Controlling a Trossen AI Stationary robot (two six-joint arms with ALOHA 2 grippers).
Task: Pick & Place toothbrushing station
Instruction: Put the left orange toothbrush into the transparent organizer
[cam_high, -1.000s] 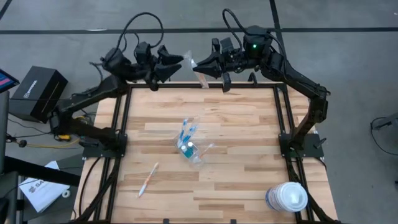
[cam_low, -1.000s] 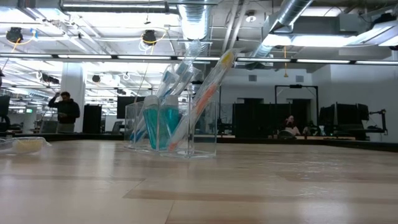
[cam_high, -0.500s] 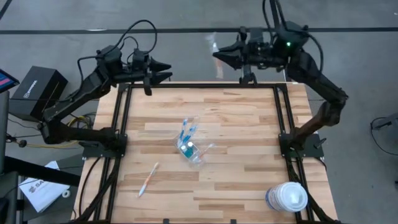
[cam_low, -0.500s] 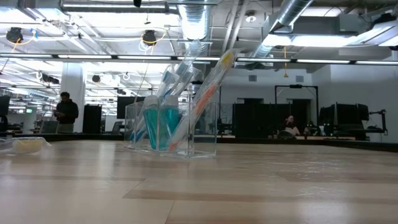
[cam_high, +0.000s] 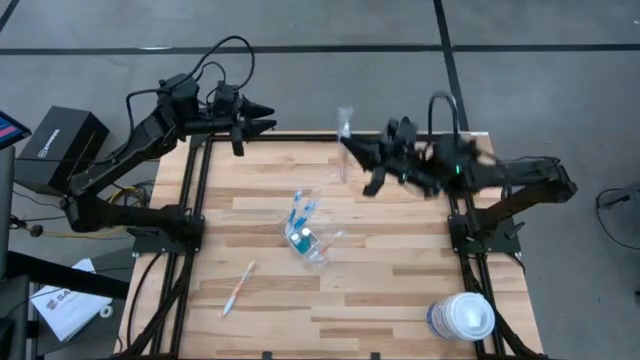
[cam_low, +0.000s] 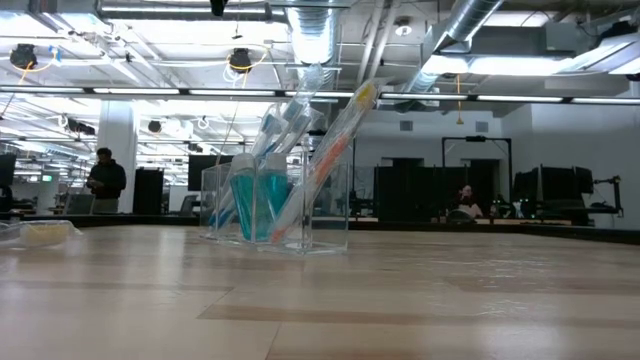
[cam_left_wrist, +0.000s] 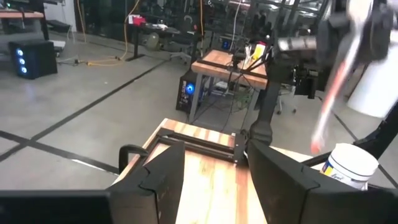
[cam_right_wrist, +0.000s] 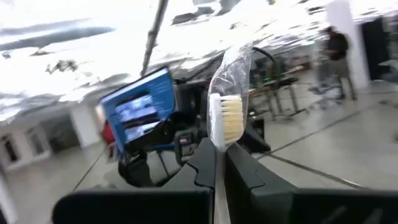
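Observation:
A small clear plastic cup (cam_high: 306, 236) stands on its base mid-table, holding blue, white and orange toothbrushes and teal tubes; it also shows in the low view (cam_low: 280, 205). One loose toothbrush (cam_high: 238, 288) lies flat at the near left. My right gripper (cam_high: 347, 148) hovers over the far middle of the table, shut on a toothbrush in a clear wrapper (cam_high: 344, 125). My left gripper (cam_high: 264, 118) is open and empty over the table's far edge at the left. The low view shows neither gripper. My right gripper pinches the wrapped toothbrush between its two fingers on the handle just below the bristle head (cam_right_wrist: 217, 163). The fingers come level from the table's right and lie across the brush. The white bristle head (cam_right_wrist: 227, 118) stands out past the fingertips, and the brush is lifted clear of the table.
A big round white-lidded tub (cam_high: 462, 318) stands at the near right corner and shows in the left wrist view (cam_left_wrist: 351, 165). A black frame rail (cam_high: 330, 137) runs along the far edge. Bare wood (cam_high: 400, 250) lies between cup and tub.
My right gripper has swung with the wrapped toothbrush from beyond the far edge toward the near edge, in over the table; it is blurred with motion. My left gripper drew back toward the left, away from the toothbrush, and then kept still. The cup has not moved.

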